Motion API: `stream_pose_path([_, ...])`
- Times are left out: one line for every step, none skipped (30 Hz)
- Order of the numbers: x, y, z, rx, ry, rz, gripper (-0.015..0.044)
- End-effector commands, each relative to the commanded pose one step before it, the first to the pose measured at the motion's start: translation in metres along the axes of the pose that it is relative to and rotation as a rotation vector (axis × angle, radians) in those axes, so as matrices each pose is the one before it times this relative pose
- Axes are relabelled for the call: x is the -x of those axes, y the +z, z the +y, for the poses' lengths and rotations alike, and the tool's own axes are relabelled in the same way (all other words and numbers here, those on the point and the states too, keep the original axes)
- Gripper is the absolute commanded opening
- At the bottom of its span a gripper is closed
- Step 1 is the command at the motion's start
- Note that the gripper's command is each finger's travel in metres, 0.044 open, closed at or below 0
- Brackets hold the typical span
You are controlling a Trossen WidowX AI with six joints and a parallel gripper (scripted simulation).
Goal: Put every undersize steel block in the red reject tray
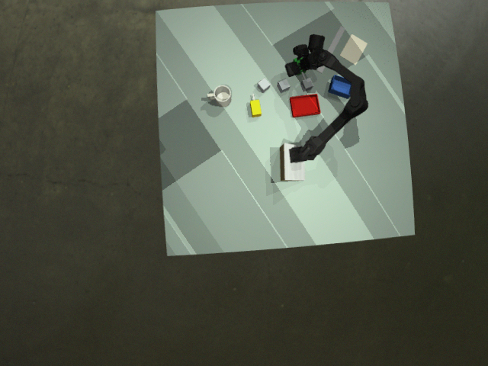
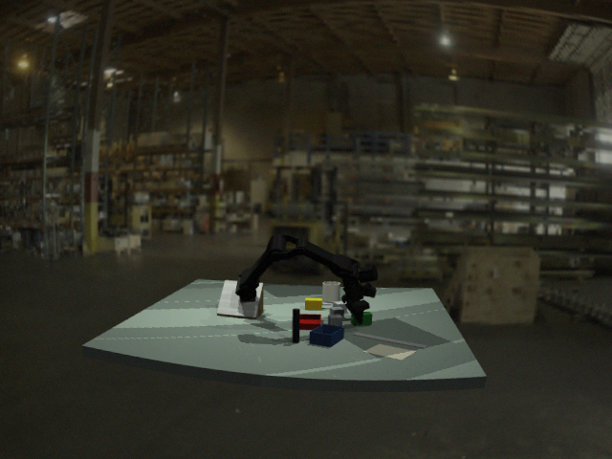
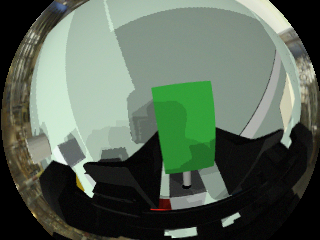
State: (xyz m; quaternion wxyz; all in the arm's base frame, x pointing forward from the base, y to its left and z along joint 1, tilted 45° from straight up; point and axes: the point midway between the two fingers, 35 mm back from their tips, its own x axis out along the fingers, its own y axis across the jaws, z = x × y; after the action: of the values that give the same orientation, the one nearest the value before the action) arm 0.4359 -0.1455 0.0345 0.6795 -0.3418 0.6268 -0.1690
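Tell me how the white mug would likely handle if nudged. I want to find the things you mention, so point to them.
The mug (image 1: 227, 103) (image 2: 331, 291) probably slides upright, since it appears to stand on its base. Its round wall suggests it might roll if toppled, though the handle sticking out one side would likely stop it soon.

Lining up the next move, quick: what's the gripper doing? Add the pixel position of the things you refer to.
Gripper (image 1: 298, 65) (image 2: 357, 318) (image 3: 182, 130): closed on the green GO gauge (image 2: 363, 318) (image 3: 185, 125).

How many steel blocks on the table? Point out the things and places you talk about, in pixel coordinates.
3: one (image 1: 307, 84) at the green gauge's pin (image 3: 187, 179), one (image 1: 284, 85) in the middle, one (image 1: 263, 85) nearest the mug (image 1: 223, 96) (image 2: 331, 291).
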Motion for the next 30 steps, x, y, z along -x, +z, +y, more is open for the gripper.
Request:
stream_pose_path([0.00032, 0.00107, 0.00366, 0.0002, 0.00277, -0.00779, 0.0])
stream_pose_path([-0.0002, -0.00022, 0.00023, 0.0001, 0.00003, 0.0001, 0.0])
stream_pose_path([-0.00013, -0.00019, 0.00014, 0.0, -0.00001, -0.00003, 0.0])
stream_pose_path([-0.00006, -0.00009, 0.00006, 0.0, 0.0, -0.00001, 0.0])
stream_pose_path([0.00003, -0.00005, -0.00014, -0.0002, -0.00005, -0.00017, 0.0])
stream_pose_path([0.00008, 0.00003, -0.00018, -0.0001, -0.00004, -0.00012, 0.0])
stream_pose_path([0.00008, 0.00007, -0.00018, -0.0001, -0.00002, -0.00006, 0.0])
stream_pose_path([0.00014, 0.00013, -0.00027, -0.0001, -0.00002, -0.00007, 0.0])
stream_pose_path([0.0002, 0.0002, -0.0004, -0.0001, -0.00003, -0.00009, 0.0])
stream_pose_path([0.00025, 0.00026, -0.00049, -0.0001, -0.00003, -0.00006, 0.0])
stream_pose_path([0.00026, 0.00028, -0.00051, 0.0, 0.0, 0.00004, 0.0])
stream_pose_path([0.00024, 0.00026, -0.00048, 0.0001, 0.00001, 0.00007, 0.0])
stream_pose_path([0.00022, 0.00023, -0.00044, 0.0, 0.0, 0.00002, 0.0])
stream_pose_path([0.00016, 0.00016, -0.00031, 0.0, 0.0, 0.00001, 0.0])
stream_pose_path([0.00005, 0.00006, -0.00011, 0.0, 0.0, 0.0, 0.0])
stream_pose_path([0.00006, 0.00004, -0.00015, 0.0, 0.0, 0.00002, 0.0])
stream_pose_path([0.00004, 0.00004, -0.00015, 0.0, 0.00001, 0.00005, 0.0])
stream_pose_path([0.00004, -0.00015, -0.00001, 0.0, 0.0, 0.00001, 0.0])
stream_pose_path([0.00008, -0.00031, -0.00002, 0.0, 0.0, 0.00002, 0.0])
stream_pose_path([0.00009, -0.0004, -0.00002, 0.0, 0.0, 0.00003, 0.0])
stream_pose_path([0.0001, -0.00051, -0.00003, 0.0, 0.00001, 0.00004, 0.0])
stream_pose_path([0.00011, -0.00064, -0.00002, 0.0001, 0.00001, 0.00007, 0.0])
stream_pose_path([0.00007, -0.00063, -0.00001, 0.0001, 0.00001, 0.00005, 0.0])
stream_pose_path([0.00003, -0.00065, 0.0, 0.0, -0.00001, -0.00001, 0.0])
stream_pose_path([0.0, -0.00069, 0.00001, 0.0001, 0.00001, 0.00006, 0.0])
stream_pose_path([0.00001, -0.00057, -0.00001, 0.0001, 0.00003, 0.00014, 0.0])
stream_pose_path([0.00005, -0.00055, -0.00006, 0.0001, 0.00002, 0.00011, 0.0])
stream_pose_path([0.00011, -0.00059, -0.00013, 0.0, 0.0, 0.00004, 0.0])
stream_pose_path([0.00009, -0.00047, -0.0001, 0.0, 0.0, 0.00004, 0.0])
stream_pose_path([0.00003, -0.00016, -0.00003, 0.0, 0.0, 0.00001, 0.0])
